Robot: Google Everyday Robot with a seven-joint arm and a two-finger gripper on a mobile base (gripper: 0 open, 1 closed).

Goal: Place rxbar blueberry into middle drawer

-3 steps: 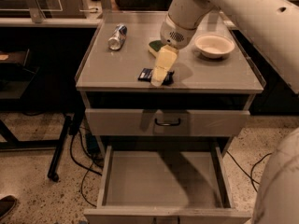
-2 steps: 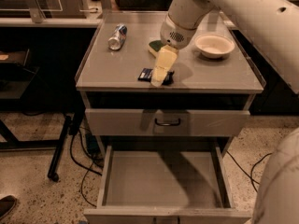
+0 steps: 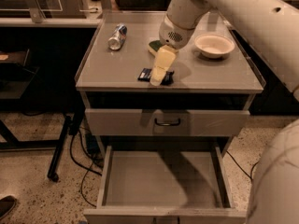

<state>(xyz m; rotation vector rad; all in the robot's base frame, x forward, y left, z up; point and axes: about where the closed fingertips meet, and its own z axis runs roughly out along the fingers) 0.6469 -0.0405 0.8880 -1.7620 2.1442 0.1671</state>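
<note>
The rxbar blueberry [image 3: 145,73], a dark navy bar, lies flat on the cabinet top [image 3: 117,71] near its front edge. My gripper [image 3: 158,79] reaches down from the white arm right over the bar's middle, its pale fingers [image 3: 160,66] covering part of the wrapper. The middle drawer [image 3: 161,181] stands pulled out low in the view, its grey floor bare.
A silver-blue can [image 3: 117,36] lies on its side at the back left of the top. A green-and-yellow sponge [image 3: 154,46] sits behind the gripper. A white bowl [image 3: 214,45] stands at the back right. The closed drawer front with a black handle [image 3: 167,122] is above the open drawer.
</note>
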